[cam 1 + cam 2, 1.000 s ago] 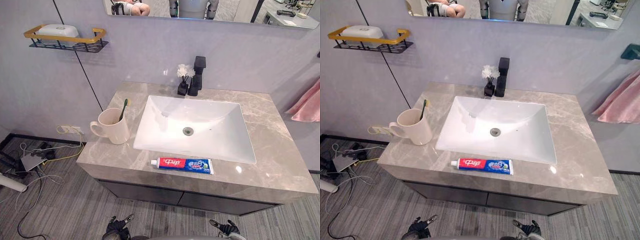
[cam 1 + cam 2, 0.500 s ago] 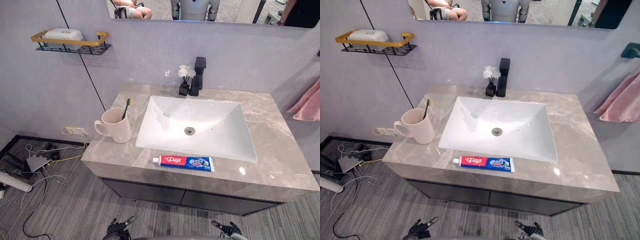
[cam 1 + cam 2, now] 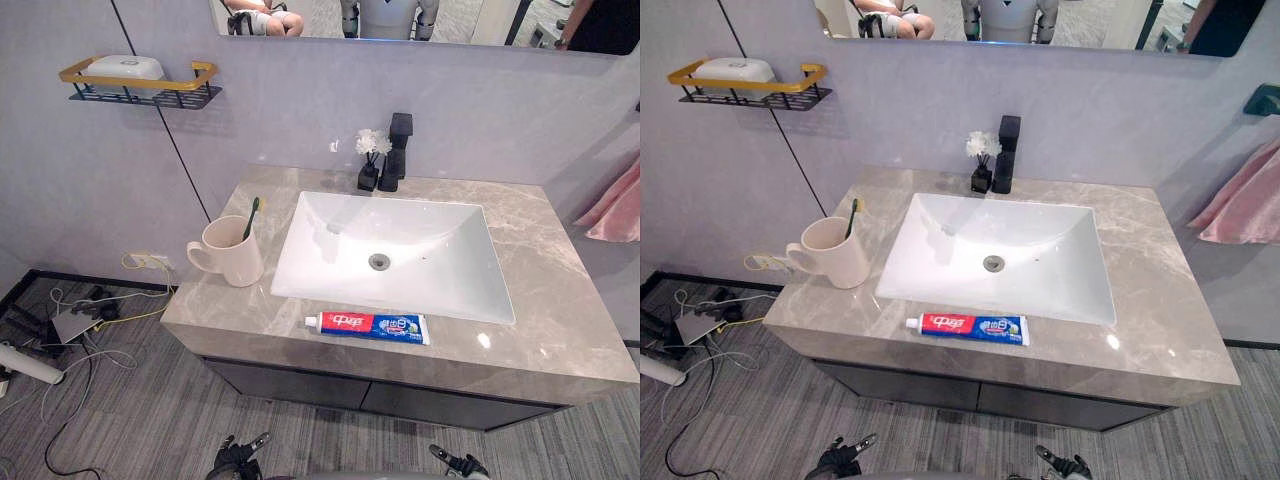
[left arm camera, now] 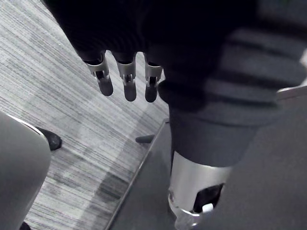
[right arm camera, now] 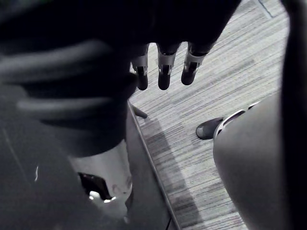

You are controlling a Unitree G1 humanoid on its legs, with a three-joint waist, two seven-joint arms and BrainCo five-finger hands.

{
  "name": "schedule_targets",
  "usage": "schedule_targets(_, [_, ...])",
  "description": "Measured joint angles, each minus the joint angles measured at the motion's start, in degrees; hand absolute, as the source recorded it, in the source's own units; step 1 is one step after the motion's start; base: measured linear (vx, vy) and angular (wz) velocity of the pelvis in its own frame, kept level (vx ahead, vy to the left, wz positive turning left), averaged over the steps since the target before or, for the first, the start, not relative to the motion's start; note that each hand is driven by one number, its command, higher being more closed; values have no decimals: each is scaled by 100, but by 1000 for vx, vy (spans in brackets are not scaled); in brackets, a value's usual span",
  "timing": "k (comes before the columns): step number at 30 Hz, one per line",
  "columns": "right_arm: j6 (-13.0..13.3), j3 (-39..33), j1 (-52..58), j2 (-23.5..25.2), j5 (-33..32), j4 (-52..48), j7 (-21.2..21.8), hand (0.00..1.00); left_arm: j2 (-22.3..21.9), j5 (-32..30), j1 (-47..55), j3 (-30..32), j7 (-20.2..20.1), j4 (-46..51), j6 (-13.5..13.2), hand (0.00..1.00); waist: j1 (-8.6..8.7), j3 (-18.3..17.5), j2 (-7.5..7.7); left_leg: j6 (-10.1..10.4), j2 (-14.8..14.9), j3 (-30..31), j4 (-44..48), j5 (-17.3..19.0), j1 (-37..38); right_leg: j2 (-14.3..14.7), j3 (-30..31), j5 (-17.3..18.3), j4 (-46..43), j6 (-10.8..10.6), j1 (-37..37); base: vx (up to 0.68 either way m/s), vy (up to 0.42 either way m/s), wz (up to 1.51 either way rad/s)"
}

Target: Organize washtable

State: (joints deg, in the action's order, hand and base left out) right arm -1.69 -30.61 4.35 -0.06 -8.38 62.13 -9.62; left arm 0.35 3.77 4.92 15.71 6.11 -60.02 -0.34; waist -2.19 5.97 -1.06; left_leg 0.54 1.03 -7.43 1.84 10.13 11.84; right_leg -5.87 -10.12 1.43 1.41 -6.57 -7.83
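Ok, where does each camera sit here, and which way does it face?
Left eye view: on the head, looking down at the grey marble washtable and white rectangular sink; left robot hand and right robot hand at the bottom edge.
Right eye view: beside it, same scene and hands.
Left wrist view: on that wrist, facing along relaxed fingers to the grey striped floor.
Right wrist view: likewise, facing the floor.
Both eye views share the red-and-blue toothpaste tube and cream mug.

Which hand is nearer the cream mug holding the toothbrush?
Left. The left hand hangs low in front of the counter, roughly straight below the mug at its left end; the right hand hangs equally low, well off to the mug's right.
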Motion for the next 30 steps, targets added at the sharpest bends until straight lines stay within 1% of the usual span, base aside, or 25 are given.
schedule_targets(4, [-2,-69,-9,-63,-244,161,5,0,52,10,-38,-42,-11,-65,5,0,11,3,7,1,-15,22,5,1,3,-19,-68,-1,60,1,-66,70,-14,5])
schedule_targets(11, [-6,-170,-57,-122,-248,231,100,0,174,93,-49,-6,31,-134,7,0,-5,5,14,1,-22,254,18,1,21,-56,-275,0,75,1,-230,3,-36,16])
schedule_targets(14, [-5,-287,-112,-175,-249,235,99,0,261,271,175,300,73,-133,10,0,-13,6,13,0,-26,301,31,-2,-3,-79,-381,2,69,-1,-237,-50,-48,10])
schedule_targets(17, [-5,-329,-123,-218,-247,235,97,0,278,349,325,602,183,-130,10,0,-15,8,9,-47,-61,417,32,-42,-48,-112,-451,9,60,-9,-241,-67,-43,20])
schedule_targets(18, [-6,-395,-121,-241,-246,235,96,0,280,411,401,718,188,-125,8,0,-15,9,8,-56,-108,496,20,-87,-81,-144,-542,20,49,-25,-241,-60,-27,27])
schedule_targets(20, [-6,-550,-119,-278,-240,235,88,0,296,457,419,811,265,-118,9,0,-16,17,-7,-55,-112,597,-4,-156,-120,-181,-629,28,1,-29,-227,-89,-39,30])
schedule_targets(22, [-5,-560,-170,-318,-229,234,89,0,325,454,448,1006,308,-63,8,0,-32,21,-22,-62,-119,622,-114,-251,-105,-191,-673,31,-34,-29,-190,-104,-41,16])
schedule_targets(25, [-1,-564,-217,-359,-223,232,87,0,442,456,545,1350,443,396,11,0,-40,26,-28,-44,-126,757,-216,-368,-108,-197,-751,33,-67,-25,-186,-98,-45,21])
schedule_targets(27, [14,-564,-229,-373,-222,199,83,0,481,465,741,1716,637,1395,-17,0,-89,44,-62,-34,-120,898,-309,-450,-117,-196,-890,65,-93,25,-185,-84,-47,23])
schedule_targets(28, [19,-564,-222,-373,-222,181,80,0,482,471,772,1794,690,1700,-21,0,-111,42,-58,-28,-117,909,-340,-469,-118,-196,-899,67,-99,29,-179,-71,-40,20])
schedule_targets(29, [28,-563,-189,-372,-221,154,76,0,480,532,809,1906,813,2366,-34,0,-194,39,-69,-11,-113,921,-385,-486,-122,-192,-943,69,-107,31,-160,-61,-28,15])
schedule_targets(30, [31,-560,-162,-359,-221,134,74,0,465,596,897,1964,933,2930,-58,0,-213,39,-70,-14,-113,967,-389,-496,-145,-193,-992,73,-109,37,-161,-50,-32,29])
